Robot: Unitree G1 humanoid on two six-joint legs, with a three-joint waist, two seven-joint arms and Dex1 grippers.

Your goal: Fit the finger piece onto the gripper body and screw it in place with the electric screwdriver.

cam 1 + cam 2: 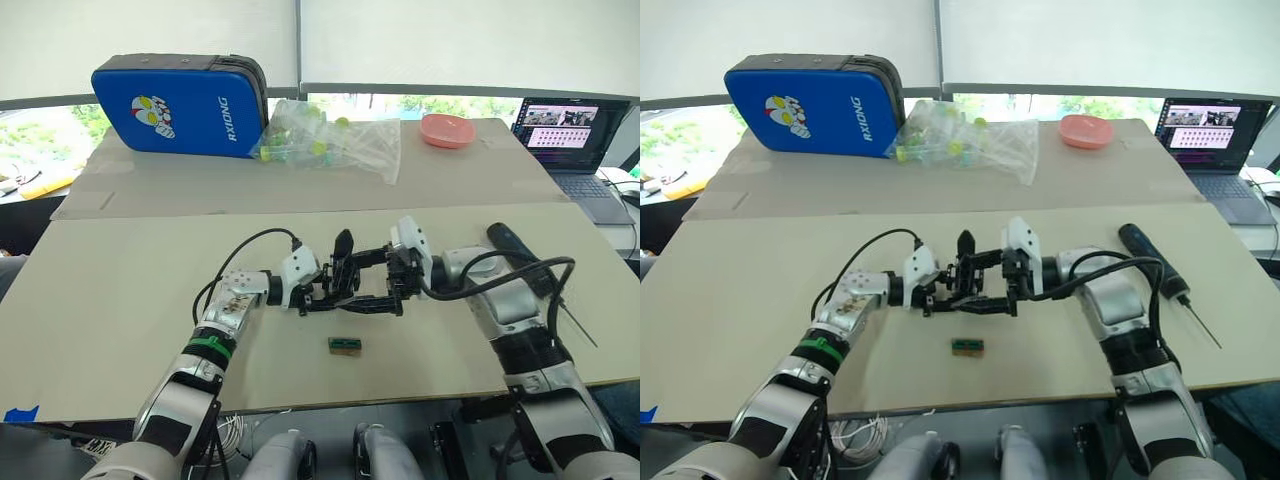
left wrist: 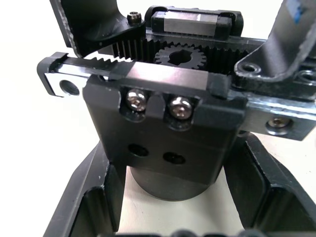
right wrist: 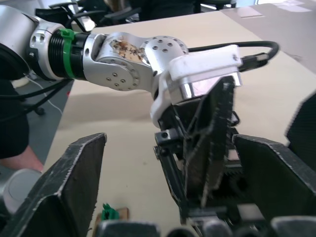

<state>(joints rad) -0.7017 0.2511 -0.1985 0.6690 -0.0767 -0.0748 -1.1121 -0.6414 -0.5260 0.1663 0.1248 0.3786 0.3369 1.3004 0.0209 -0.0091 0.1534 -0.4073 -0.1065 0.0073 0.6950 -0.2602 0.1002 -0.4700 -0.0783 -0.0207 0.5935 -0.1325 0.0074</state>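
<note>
Left eye view: left gripper point(image 1: 318, 293) jaws clamp gripper body point(image 1: 362, 285) on the surface, steadying it; right gripper point(image 1: 393, 275) jaws open around it. Electric screwdriver point(image 1: 528, 263) lies unused, well right of the body.

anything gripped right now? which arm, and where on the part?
Left gripper clamps the gripper body by its lower block, fingers on either side. Right gripper sits open around it.

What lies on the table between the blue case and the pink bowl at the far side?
Between the blue case and the pink bowl lies a clear plastic bag holding small green and yellow pieces, as seen in both eye views.
</note>
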